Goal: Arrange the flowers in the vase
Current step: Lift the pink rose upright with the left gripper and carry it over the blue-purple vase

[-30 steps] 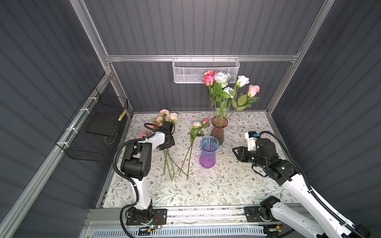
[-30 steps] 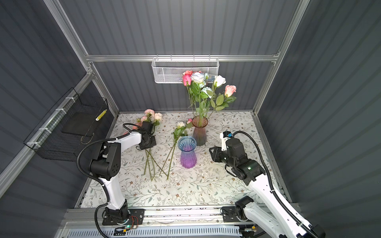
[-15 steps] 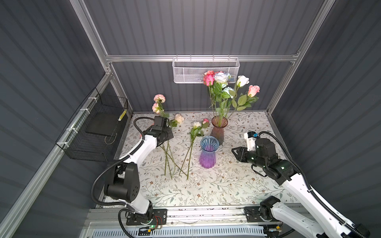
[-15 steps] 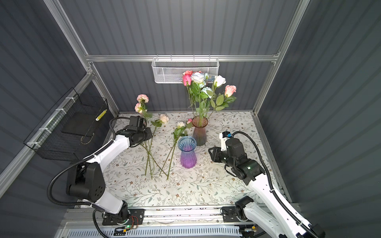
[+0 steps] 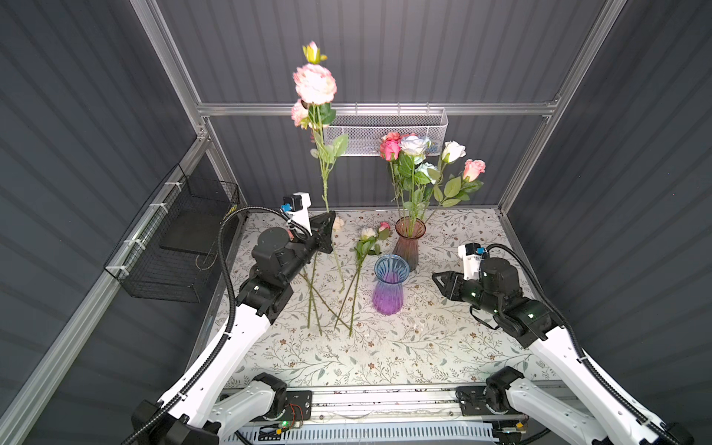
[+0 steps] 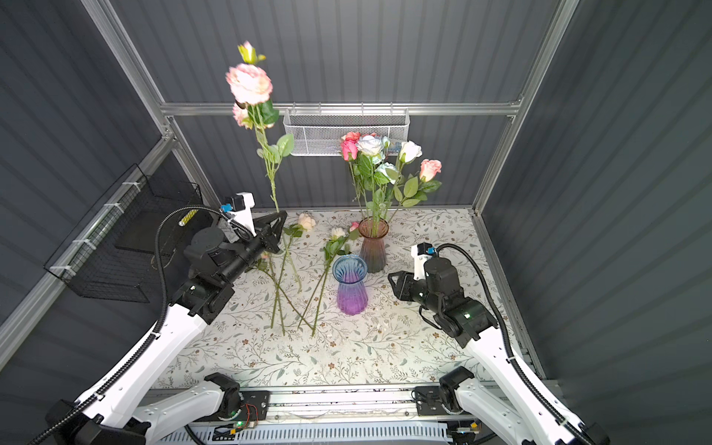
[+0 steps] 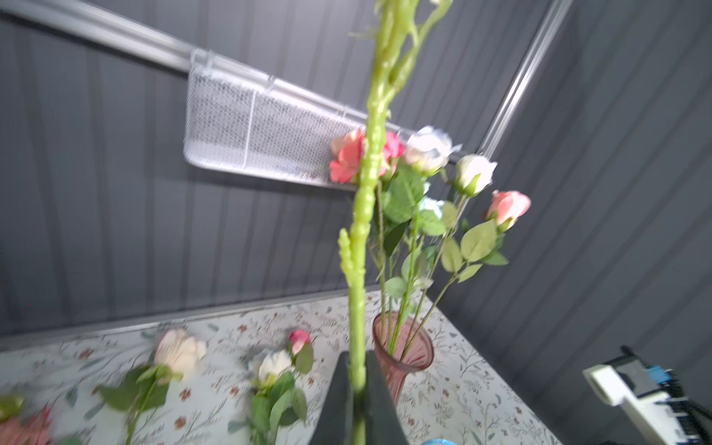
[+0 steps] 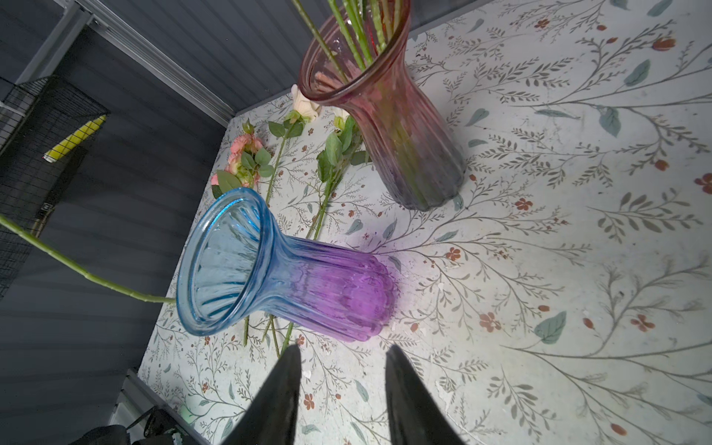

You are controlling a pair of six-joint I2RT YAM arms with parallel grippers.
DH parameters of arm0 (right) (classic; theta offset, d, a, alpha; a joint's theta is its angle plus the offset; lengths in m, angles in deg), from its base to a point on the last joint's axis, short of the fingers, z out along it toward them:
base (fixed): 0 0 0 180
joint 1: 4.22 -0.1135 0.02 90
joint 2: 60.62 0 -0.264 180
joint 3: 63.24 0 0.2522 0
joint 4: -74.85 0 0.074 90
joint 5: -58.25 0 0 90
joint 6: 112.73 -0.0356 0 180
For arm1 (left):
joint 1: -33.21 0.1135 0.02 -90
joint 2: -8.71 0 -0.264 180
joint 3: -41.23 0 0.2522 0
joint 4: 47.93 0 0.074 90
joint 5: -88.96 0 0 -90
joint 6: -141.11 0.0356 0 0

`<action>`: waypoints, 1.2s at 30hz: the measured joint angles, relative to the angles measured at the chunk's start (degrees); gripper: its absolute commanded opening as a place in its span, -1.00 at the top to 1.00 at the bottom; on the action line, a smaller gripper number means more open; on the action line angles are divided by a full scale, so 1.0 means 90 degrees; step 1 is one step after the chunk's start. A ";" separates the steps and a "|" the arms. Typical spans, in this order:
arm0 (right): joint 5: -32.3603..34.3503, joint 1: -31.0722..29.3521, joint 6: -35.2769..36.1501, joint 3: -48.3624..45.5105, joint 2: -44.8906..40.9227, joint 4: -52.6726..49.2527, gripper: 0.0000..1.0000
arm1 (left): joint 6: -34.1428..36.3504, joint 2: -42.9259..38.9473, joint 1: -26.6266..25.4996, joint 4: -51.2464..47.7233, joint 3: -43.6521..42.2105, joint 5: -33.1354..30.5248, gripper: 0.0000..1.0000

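My left gripper (image 5: 327, 220) is shut on the green stem (image 7: 358, 300) of a tall flower held upright. Its pink blooms (image 5: 314, 83) stand high above the table and its lower end hangs below the jaws. A blue-and-purple vase (image 5: 389, 287) stands empty mid-table. Behind it, a pink vase (image 5: 409, 242) holds several flowers (image 5: 420, 162). More flowers (image 5: 366, 246) lie flat left of the vases. My right gripper (image 5: 437, 276) is open and empty, well above the table right of the blue-and-purple vase (image 8: 285, 269).
A white mesh basket (image 5: 385, 133) hangs on the back wall behind the blooms. A black wire basket (image 5: 173, 250) is fixed to the left wall. Loose stems (image 5: 314, 300) cross on the floral table cover (image 5: 424, 346).
The left gripper has risen from the table with the pink flower and swung it upright, so the blooms now stand much higher. The right arm has stayed in place.
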 measured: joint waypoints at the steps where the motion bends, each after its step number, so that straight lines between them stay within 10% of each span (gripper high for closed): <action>1: 0.0002 0.0000 -0.0032 0.0000 -0.0005 0.0044 0.22 | -0.0002 0.0119 -0.0044 0.0148 0.0243 0.0112 1.00; 15: 0.0053 0.0000 -0.0087 0.0000 -0.0279 -0.0039 0.18 | 0.0634 0.2310 -0.1790 0.0843 0.2647 0.0539 1.00; 36: 0.0182 0.0000 -0.0104 -0.0214 -0.0437 -0.0236 0.12 | 0.0712 0.2380 -0.2159 0.2132 -0.0884 -0.0097 0.82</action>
